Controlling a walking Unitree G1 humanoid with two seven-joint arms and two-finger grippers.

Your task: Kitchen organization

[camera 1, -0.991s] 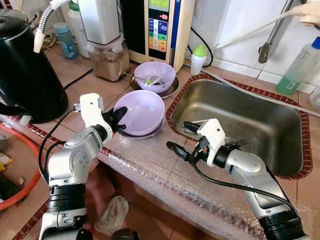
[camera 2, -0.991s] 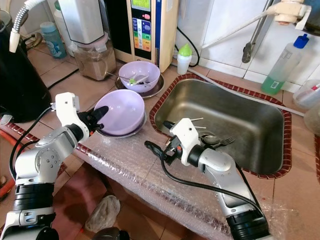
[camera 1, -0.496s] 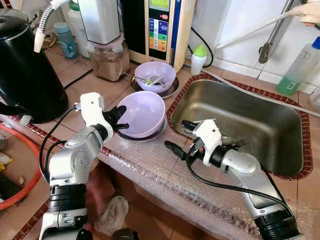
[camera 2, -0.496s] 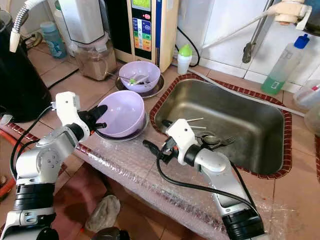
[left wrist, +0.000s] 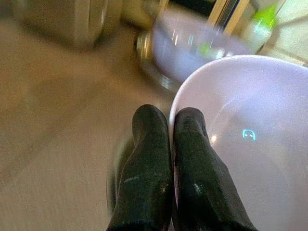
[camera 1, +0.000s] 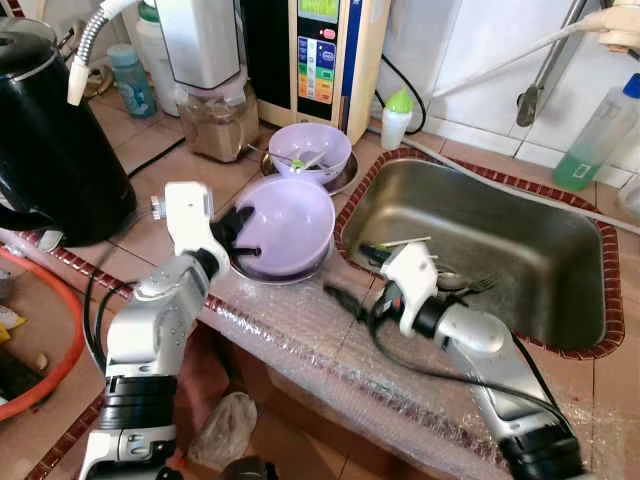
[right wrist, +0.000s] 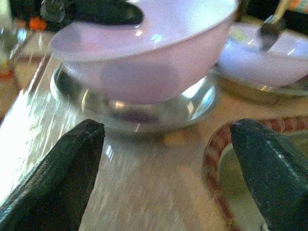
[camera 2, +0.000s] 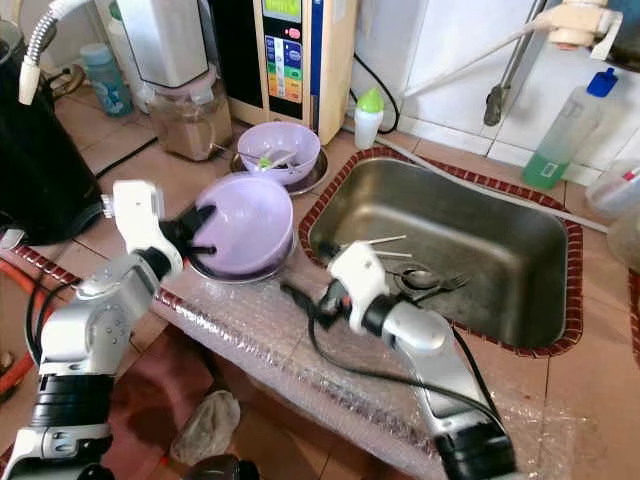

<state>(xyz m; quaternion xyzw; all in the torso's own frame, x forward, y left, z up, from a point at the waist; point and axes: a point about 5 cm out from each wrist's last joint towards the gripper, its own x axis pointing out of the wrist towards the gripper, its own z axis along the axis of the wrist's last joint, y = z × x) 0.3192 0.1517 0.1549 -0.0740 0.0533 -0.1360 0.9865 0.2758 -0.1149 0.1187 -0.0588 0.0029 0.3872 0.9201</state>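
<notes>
a pale lilac plastic bowl [camera 1: 285, 222], smooth and glossy inside, sits tilted over a shallow steel plate [right wrist: 139, 113] on the tiled counter [camera 1: 170, 165], just left of the sink [camera 1: 480, 250], its left rim raised. the left gripper [camera 1: 238, 232] pinches that rim, one black finger inside the bowl and one outside, the two pressed close on the thin wall. behind it, a second lilac bowl [camera 1: 310, 152] holding utensils rests on its own steel plate, close to the first. the right gripper [camera 1: 355, 285] hovers low over the bubble wrap [camera 1: 300, 320] along the counter's front edge, beside the sink's near-left corner, its fingers spread wide and empty, facing the held bowl. cutlery including a fork [camera 1: 470, 285] lies in the sink. at the back stand a black kettle [camera 1: 50, 140], a blender jar [camera 1: 215, 120], a small green-capped bottle [camera 1: 397, 118] and a green detergent bottle [camera 1: 595, 135].
</notes>
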